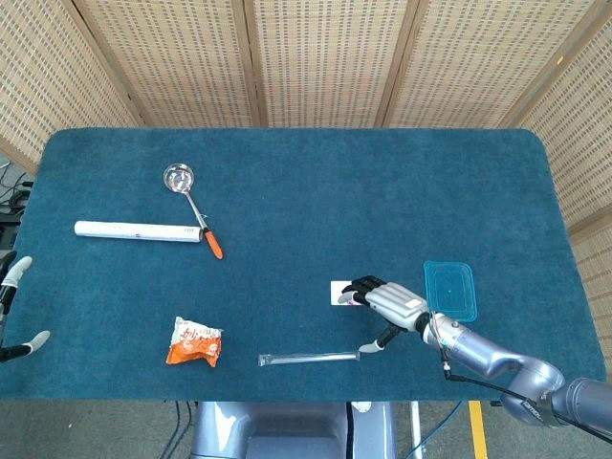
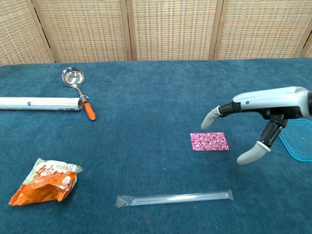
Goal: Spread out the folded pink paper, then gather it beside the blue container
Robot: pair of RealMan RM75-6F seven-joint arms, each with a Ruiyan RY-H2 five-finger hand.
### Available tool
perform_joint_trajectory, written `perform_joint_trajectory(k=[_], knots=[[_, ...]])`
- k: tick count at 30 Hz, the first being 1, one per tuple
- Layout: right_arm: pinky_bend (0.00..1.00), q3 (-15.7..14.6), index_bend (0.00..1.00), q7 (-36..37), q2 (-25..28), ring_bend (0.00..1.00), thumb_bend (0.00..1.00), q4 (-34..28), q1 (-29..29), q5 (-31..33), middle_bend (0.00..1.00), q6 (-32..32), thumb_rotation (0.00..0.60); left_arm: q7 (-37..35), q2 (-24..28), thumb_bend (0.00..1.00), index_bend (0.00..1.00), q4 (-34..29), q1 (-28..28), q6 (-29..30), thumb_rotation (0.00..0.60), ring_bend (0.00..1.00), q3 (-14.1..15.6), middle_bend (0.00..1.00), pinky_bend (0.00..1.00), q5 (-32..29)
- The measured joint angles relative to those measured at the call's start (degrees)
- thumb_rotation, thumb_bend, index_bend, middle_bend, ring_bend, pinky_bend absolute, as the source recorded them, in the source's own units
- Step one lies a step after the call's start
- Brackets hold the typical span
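Folded pink patterned paper is lain flat on the counter; the right hand is held above it, fingers spread wide, empty.

The blue-carpeted table carries the folded pink paper just below the right hand, the blue container beside that hand, a clear tube nearer the camera, and, well to its left, a snack packet, ladle and white roll.

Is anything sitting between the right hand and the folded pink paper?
Nothing visible. The right hand hovers open just right of the folded pink paper, with only bare blue table cloth between them. The plastic-wrapped straw lies nearer the camera, off that path.
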Motion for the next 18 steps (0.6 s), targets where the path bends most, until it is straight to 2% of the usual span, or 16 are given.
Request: perform_joint_trajectory(k=[18], knots=[[0.00, -1.2, 0.18, -3.1, -5.6, 0.00, 0.20, 5.1, 3.8, 2.6, 0.14, -2.6, 0.600, -1.0, -0.1, 0.03, 0.00, 0.8, 0.7, 0.4, 0.600, 0.00, 0.4, 0.00, 0.00, -0.5]])
